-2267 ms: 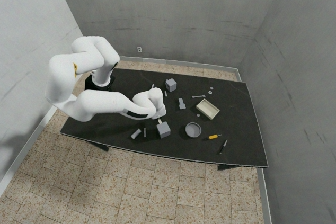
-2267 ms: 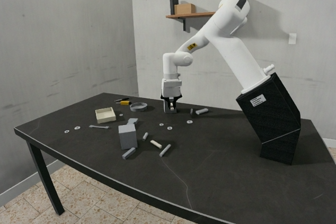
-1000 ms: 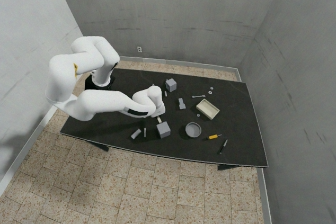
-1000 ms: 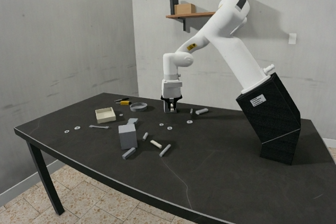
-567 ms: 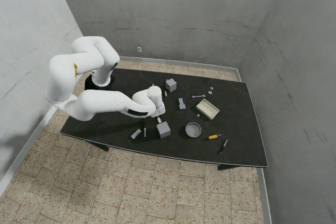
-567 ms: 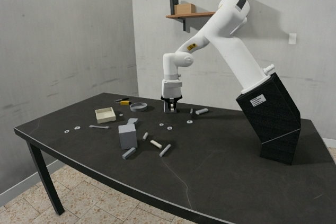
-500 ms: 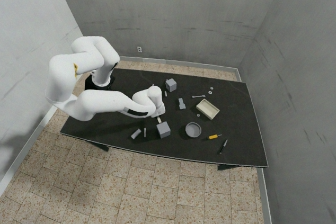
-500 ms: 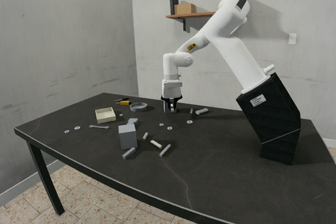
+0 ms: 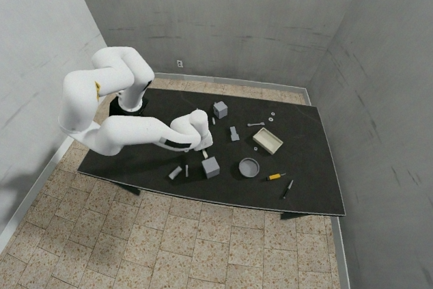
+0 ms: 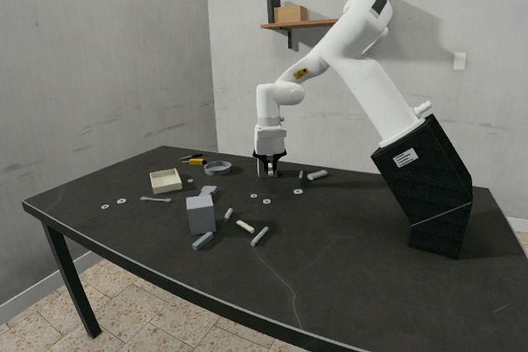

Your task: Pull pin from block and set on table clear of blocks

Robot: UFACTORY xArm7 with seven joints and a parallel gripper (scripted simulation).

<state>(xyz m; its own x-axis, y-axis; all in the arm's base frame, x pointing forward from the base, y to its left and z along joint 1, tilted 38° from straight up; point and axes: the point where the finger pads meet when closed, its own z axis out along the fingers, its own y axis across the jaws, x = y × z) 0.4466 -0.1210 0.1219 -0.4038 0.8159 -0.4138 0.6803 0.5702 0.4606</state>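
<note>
My gripper (image 9: 204,148) points straight down and is shut on the cream pin (image 9: 205,154), right beside the near grey block (image 9: 210,167) on its far-left side. The pin runs from the fingers toward that block. I cannot tell whether its end sits in the hole. In the exterior view the gripper (image 10: 269,167) stands in front of this block (image 10: 266,175), with the pale pin (image 10: 271,166) between the dark fingers. The block stands upright on the table.
A second grey block (image 9: 220,109) (image 10: 200,213) stands farther back, with loose pegs around it (image 10: 245,225). A short cylinder (image 9: 175,172) and a small peg (image 9: 186,170) lie left of the near block. A round dish (image 9: 248,167) and a cream tray (image 9: 267,140) are to its right.
</note>
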